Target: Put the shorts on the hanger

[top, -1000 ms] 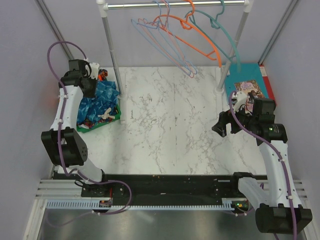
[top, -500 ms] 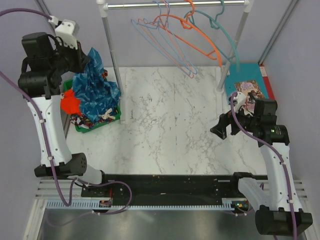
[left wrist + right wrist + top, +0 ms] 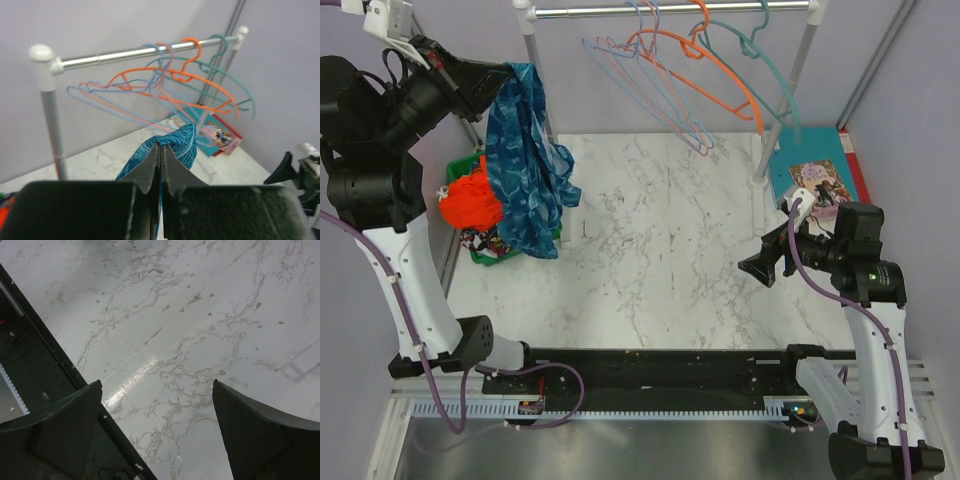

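Shorts (image 3: 525,170), printed blue: dangling bunched from left gripper (image 3: 510,72), which pinches one fold. Right gripper (image 3: 765,265) splayed, empty; advise it steady the waistband before approaching the pale blue hanger (image 3: 645,95).

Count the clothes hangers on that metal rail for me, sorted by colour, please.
Pale blue hanger: 1
Pink hanger: 1
Orange hanger: 1
Teal hanger: 1
Total: 4, all hooked over the rail.
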`<act>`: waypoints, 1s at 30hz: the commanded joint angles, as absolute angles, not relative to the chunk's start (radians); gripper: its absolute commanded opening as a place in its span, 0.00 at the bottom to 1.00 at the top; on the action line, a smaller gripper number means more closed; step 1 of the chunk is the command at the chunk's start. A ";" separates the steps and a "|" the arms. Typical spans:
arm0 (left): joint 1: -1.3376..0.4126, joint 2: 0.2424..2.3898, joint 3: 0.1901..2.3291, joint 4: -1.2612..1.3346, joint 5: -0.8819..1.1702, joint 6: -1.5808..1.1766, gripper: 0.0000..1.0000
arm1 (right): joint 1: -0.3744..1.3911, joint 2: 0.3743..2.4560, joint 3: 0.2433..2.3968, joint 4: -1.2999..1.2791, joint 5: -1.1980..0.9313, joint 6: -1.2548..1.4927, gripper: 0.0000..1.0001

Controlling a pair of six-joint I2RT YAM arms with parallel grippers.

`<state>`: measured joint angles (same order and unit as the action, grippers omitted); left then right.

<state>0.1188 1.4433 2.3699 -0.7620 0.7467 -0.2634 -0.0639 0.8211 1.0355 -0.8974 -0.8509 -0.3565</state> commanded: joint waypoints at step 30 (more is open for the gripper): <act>0.162 1.213 1.559 -0.380 0.934 -0.317 0.02 | -0.069 0.818 1.054 -0.910 -0.897 -0.425 0.98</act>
